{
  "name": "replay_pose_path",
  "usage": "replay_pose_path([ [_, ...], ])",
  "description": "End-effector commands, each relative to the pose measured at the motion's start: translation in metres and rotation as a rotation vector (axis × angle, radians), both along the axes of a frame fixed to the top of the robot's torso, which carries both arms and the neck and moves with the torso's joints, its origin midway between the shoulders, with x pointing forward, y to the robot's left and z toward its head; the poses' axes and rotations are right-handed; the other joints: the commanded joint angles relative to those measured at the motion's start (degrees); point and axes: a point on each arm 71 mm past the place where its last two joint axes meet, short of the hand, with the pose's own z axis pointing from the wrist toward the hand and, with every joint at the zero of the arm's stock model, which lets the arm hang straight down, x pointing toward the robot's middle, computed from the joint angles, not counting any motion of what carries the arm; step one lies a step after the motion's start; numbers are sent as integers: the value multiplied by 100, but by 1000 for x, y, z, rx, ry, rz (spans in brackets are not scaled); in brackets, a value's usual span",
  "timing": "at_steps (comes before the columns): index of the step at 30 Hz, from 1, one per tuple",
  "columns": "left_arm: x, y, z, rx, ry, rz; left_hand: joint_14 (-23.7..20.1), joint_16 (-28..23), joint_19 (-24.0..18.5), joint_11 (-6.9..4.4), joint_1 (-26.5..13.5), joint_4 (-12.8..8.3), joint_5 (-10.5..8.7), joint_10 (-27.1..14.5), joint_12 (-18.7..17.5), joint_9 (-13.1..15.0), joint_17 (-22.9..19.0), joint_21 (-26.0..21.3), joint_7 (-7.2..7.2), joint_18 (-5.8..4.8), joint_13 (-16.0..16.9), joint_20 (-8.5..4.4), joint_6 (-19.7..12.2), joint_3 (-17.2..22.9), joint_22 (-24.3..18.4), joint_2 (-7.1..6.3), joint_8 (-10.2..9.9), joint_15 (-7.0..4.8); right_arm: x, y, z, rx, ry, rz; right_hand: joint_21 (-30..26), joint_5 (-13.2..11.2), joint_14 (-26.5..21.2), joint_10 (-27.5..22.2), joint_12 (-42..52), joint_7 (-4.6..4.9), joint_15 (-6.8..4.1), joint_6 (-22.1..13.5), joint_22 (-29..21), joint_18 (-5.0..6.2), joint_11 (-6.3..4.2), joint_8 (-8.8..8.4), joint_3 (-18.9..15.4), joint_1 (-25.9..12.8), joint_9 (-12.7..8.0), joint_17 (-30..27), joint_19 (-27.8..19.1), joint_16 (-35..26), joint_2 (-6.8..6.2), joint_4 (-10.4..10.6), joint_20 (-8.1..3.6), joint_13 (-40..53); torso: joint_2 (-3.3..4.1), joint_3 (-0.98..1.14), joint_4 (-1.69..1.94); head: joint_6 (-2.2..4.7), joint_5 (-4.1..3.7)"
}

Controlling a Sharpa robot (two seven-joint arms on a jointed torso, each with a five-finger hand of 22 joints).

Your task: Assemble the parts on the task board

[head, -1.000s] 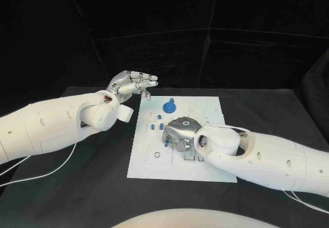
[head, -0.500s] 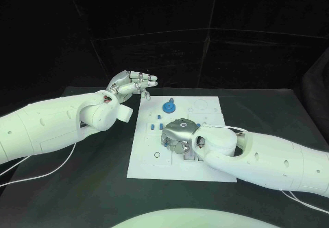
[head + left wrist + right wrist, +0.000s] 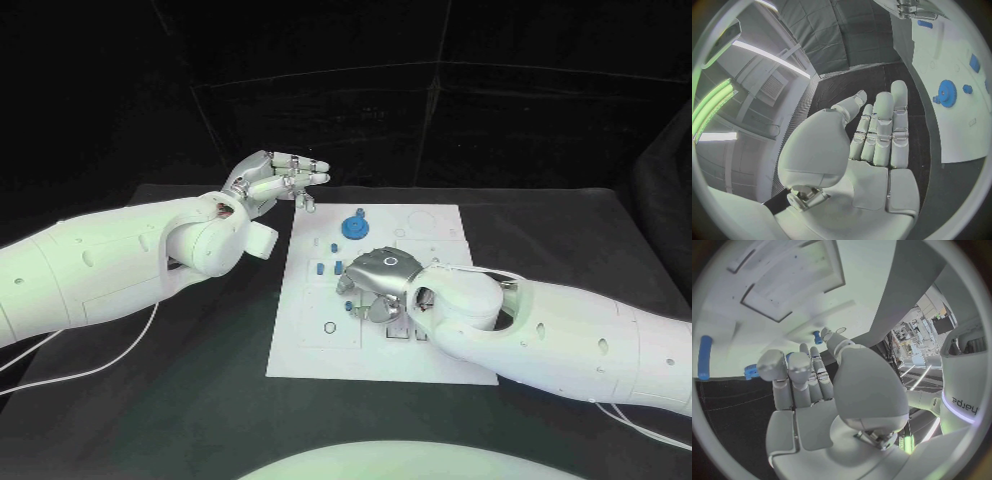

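I can make out only one piece of lettering: "harpa", the visible part of a brand name, on the robot's white body in the right wrist view. Markings printed on the task board [image 3: 433, 222] are too small for me to read.

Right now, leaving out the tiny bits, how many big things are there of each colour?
White: 3 (left arm, right arm, board)
Silver: 2 (left hand, right hand)
Black: 1 (table)
Blue: 1 (round wheel)
Total: 7
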Motion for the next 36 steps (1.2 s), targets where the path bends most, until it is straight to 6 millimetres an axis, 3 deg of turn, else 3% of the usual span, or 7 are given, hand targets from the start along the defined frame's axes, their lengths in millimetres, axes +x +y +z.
replay_pose_path([
  [1,0,-1,1,-9,6,-14,-36,-16,-25,34,-4,-15,16,-21,22,-6,-7,-21,44,76,-8,8,-16,4,-6,6,25,6,-1,-6,10,107,-51,-24,-19,36,-14,44,70,-9,-9,-7,2,36,-10,8,-93,-22,14,-31,9,-37,59,9,1,13,0,6,1,17,-16],
  [8,0,0,0,-7,11,-15,-39,-16,-26,37,-7,-15,16,-28,23,-7,-11,-24,46,76,-9,9,-21,0,-10,2,23,8,-8,-42,20,147,-43,-98,8,57,36,217,240,-79,-59,192,60,20,-74,57,-216,20,36,2,106,-2,138,29,-40,15,-12,1,-15,56,-54],
  [13,0,1,0,-7,12,-16,-39,-16,-26,37,-7,-15,16,-28,23,-7,-11,-24,46,76,-9,9,-21,0,-10,2,23,8,4,-79,31,97,-21,-207,-10,46,41,188,267,-166,-91,234,43,21,-117,29,-399,-27,24,-39,116,-23,47,70,-74,-4,-10,-8,-22,100,-109],
  [19,0,-1,0,-8,12,-21,-39,-16,-26,37,-7,-15,16,-28,23,-7,-11,-24,46,76,-9,9,-21,0,-10,2,23,8,19,-103,34,14,-28,-277,-301,232,13,-253,249,-267,-15,27,-343,85,-34,14,-1669,291,17,-306,-92,-203,16,527,-32,13,-2,1,-5,140,-131],
  [21,0,-1,0,-8,13,-23,-42,-17,-27,37,-5,-17,16,-30,26,-7,-14,-27,47,75,-9,10,-23,-1,-12,2,24,9,21,-105,34,2,-30,-282,-323,243,19,-315,271,-301,-9,-2,-368,90,-19,6,-1804,414,14,-316,-93,-203,4,682,-35,4,2,0,1,147,-137],
  [29,0,-1,0,-7,16,-24,-42,-17,-27,37,-5,-17,16,-30,26,-7,-14,-27,47,75,-9,10,-23,-1,-12,2,24,9,26,-108,32,-40,-25,-285,-321,232,28,-239,398,-361,-25,41,-352,84,-45,14,-1801,668,20,-337,-54,-202,149,816,-52,13,-1,-6,-4,160,-135],
  [36,1,0,-1,-5,18,-22,-42,-17,-27,37,-5,-17,16,-30,26,-7,-14,-27,47,75,-9,10,-23,-1,-12,2,24,9,27,-105,28,-77,1,-270,2,50,139,375,664,-366,-164,266,151,-19,-199,36,-1579,907,27,35,292,83,486,715,-138,0,1,-4,-5,144,-129],
])
